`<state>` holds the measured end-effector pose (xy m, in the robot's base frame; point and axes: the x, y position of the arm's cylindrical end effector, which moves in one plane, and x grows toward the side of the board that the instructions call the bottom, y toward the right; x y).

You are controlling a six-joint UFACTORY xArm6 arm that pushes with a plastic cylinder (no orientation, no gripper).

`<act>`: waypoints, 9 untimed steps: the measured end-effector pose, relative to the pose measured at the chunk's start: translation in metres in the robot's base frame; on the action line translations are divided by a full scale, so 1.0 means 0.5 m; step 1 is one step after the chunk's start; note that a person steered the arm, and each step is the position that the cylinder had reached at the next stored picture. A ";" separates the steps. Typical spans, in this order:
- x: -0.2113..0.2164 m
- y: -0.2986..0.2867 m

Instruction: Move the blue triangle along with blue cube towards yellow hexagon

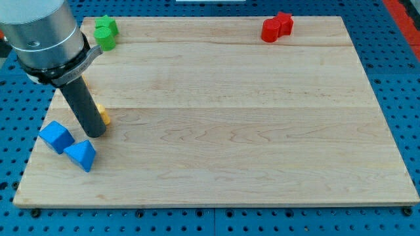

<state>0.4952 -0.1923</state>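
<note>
The blue cube (56,136) lies near the view's bottom left on the wooden board (223,131). The blue triangle (81,155) lies just right of and below it, touching or nearly touching. My tip (95,134) stands just above the blue triangle and right of the blue cube, close to both. A yellow block (103,117), mostly hidden behind the rod, shows at the rod's right side; its shape cannot be made out.
A green block (105,33) sits at the board's top left corner. A red block (276,27) sits at the top edge, right of centre. Blue pegboard surrounds the board. A sliver of yellow (88,83) shows beside the rod.
</note>
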 end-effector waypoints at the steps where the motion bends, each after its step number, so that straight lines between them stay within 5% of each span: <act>1: -0.108 0.010; 3: -0.091 0.112; 4: 0.081 0.197; 5: 0.161 0.145; 7: 0.114 -0.039; 9: 0.113 -0.067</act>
<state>0.5515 -0.2257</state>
